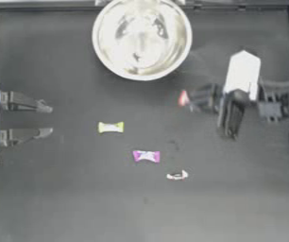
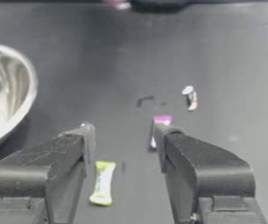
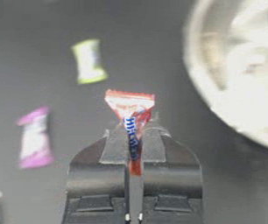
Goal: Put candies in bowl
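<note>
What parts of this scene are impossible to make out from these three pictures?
- Bowl's far rim: cut off by the top view's upper edge.
- Red candy in the right gripper: its lower end is hidden between the jaws.
- White candy: too small to read its wrapper.
- Left gripper: its arm is cut off at the left edge.

- We see a dark matte table (image 1: 58, 198) w/ dull, even light across it.
- Raised rail (image 1: 46, 5) runs along far edge; small scuff mark (image 1: 172, 144) approx. mid-table.
</note>
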Tool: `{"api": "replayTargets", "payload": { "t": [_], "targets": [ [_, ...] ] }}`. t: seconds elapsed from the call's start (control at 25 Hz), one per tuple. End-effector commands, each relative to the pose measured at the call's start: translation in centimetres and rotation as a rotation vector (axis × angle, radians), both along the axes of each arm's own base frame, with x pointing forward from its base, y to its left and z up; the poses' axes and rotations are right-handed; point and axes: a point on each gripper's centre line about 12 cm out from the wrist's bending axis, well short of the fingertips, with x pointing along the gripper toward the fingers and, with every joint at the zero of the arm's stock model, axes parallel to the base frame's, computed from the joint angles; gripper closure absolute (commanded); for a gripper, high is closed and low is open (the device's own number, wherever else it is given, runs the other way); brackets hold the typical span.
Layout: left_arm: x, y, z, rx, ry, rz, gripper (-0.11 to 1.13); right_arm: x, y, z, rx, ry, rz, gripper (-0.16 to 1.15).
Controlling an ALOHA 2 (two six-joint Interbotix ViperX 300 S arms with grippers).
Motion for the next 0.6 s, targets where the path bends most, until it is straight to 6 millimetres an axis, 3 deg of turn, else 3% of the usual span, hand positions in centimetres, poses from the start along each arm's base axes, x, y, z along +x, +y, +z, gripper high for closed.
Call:
{"api": "replayTargets", "payload": {
  "t": [0.04, 0.28, 0.6],
  "targets": [
    [0.4, 0.1, 0.0, -0.003, 0.005, 0.006, 0.2, 0.8, -3.1, 1.6, -0.035, -0.062, -0.037, 0.87],
    [1.0, 0.3, -0.6, -0.003, 0.031, 0.012, 0.2, 1.8, -8.7, 1.7, -0.07, -0.097, -0.084, 0.87],
    [1.3, 0.4, -0.9, -0.002, 0.036, 0.017, 0.2, 4.1, -14.7, -0.4, -0.062, -0.06, -0.157, 0.87]
  ]
}}
